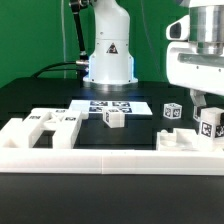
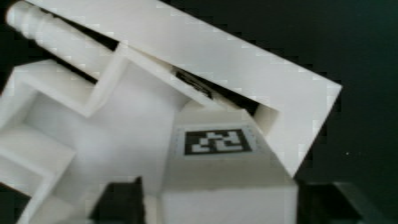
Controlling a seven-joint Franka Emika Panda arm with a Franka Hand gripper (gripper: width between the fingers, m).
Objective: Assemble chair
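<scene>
Item: white tagged plastic chair block (image 1: 209,124), frame right, beneath my claw (image 1: 203,104); spread or pinching, cannot tell; best moved vertically.

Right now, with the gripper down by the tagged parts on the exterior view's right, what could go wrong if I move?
1. The gripper sits just above the tagged piece, and I cannot tell whether the jaws are clear of it. Lifting could drag or tip it.
2. A second tagged block stands close beside it. A sideways move may knock it over.
</scene>
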